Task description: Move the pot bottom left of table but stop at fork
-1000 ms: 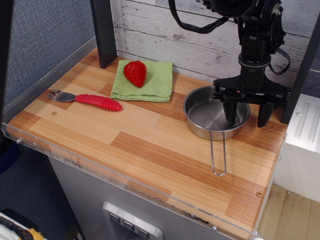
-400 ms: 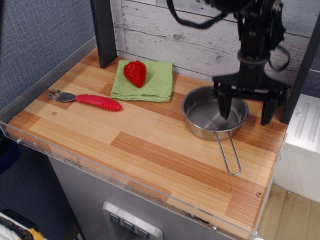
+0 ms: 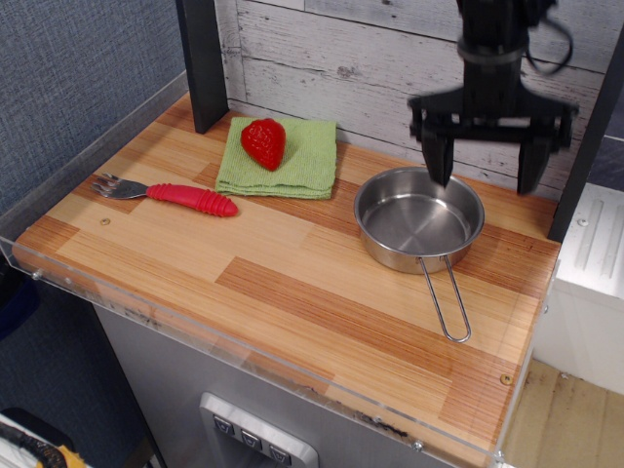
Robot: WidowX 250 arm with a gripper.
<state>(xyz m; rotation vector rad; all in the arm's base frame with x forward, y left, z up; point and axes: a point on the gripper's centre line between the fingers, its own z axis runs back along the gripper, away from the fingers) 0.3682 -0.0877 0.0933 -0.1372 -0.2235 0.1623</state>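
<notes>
The shiny steel pot (image 3: 418, 218) sits on the right part of the wooden table (image 3: 292, 292), its wire-loop handle (image 3: 447, 300) pointing toward the front right. My gripper (image 3: 485, 161) hangs open and empty above the pot's far right rim, clear of it, with one fingertip over the pot's back edge and the other to its right. The fork (image 3: 166, 193), with silver tines and a red ribbed handle, lies at the left side of the table, far from the pot.
A green cloth (image 3: 279, 158) with a red strawberry (image 3: 264, 141) on it lies at the back middle. A dark post (image 3: 203, 63) stands at the back left. A clear acrylic rim (image 3: 234, 341) runs along the front edge.
My gripper has lifted up out of the pot, letting go of its rim. The pot shifted slightly left earlier and its handle swung toward the right.
</notes>
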